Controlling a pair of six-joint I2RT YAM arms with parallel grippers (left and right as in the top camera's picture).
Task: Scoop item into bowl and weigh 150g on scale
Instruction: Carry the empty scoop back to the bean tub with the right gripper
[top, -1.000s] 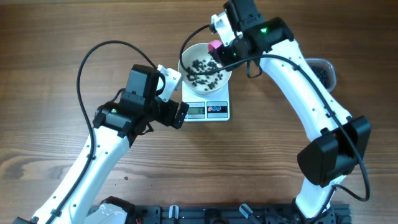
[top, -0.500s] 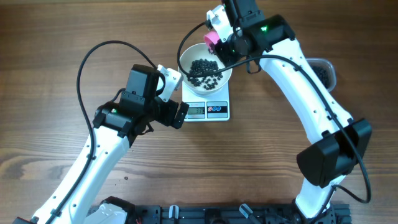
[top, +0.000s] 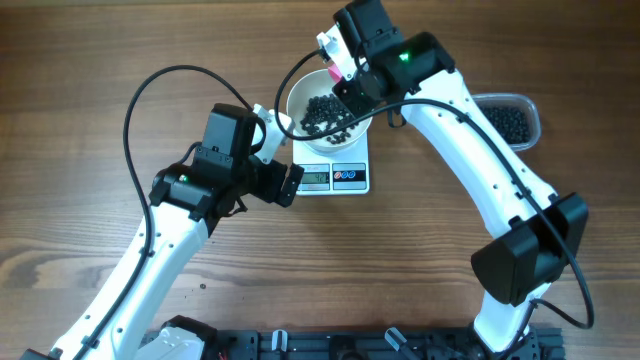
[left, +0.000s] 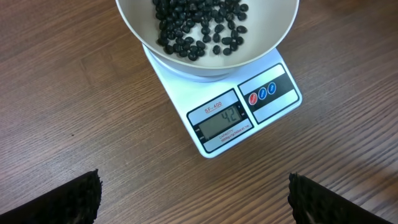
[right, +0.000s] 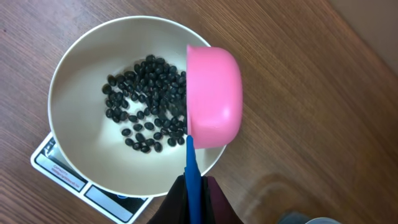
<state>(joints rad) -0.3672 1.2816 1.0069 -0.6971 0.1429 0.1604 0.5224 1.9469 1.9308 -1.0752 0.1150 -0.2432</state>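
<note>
— While the left gripper (left: 194, 208) hung wide open, what did the scale (left: 245, 115) show?
— 42, short of target. Beads (right: 143, 106) lay in the bowl (right: 68, 81). The right gripper (right: 196, 190), clamped on the pink scoop (right: 214, 93), had drawn it back to the rim, emptied.

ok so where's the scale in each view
overhead: the scale sits top centre, just below the bowl.
left wrist: middle of frame, display visible, bowl overlapping its top.
right wrist: only a corner, lower left, under the bowl.
shared landmark: the white bowl of black beads on it.
</note>
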